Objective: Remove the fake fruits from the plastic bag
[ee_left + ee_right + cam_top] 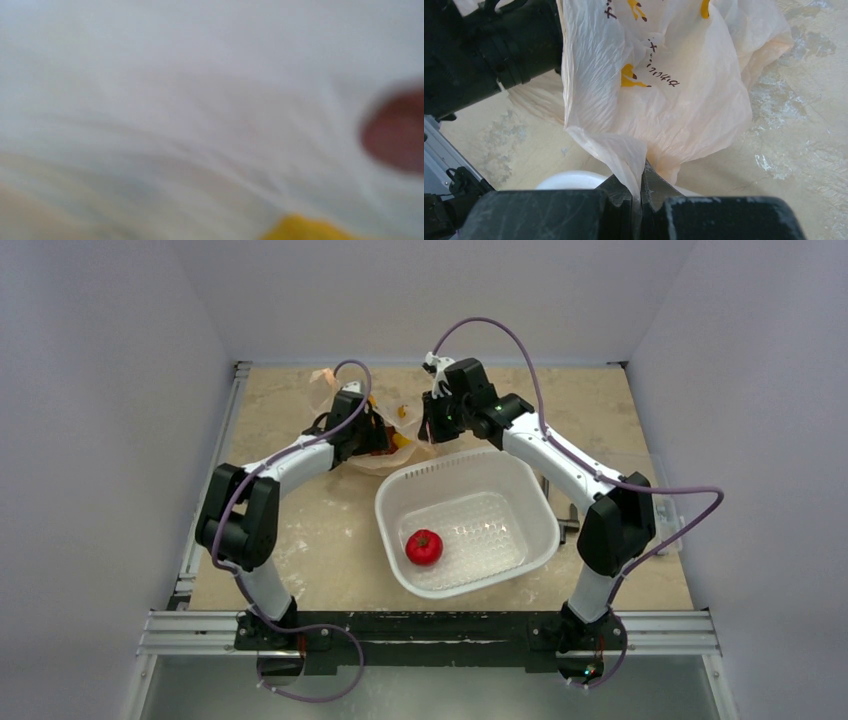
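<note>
Extraction step: right gripper clamped on plastic bag beyond basin's far edge; left gripper inside it (grip unreadable, view blurred), so hold mouth taut, centre on yellow fruit before closing.

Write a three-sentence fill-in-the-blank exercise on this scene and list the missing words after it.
1. The white basin holds exactly ____ fruit.
2. That fruit is coloured ____.
3. The edge of the plastic bag is pinched by the ____ arm's claw.

Missing words: one; red; right.
</note>
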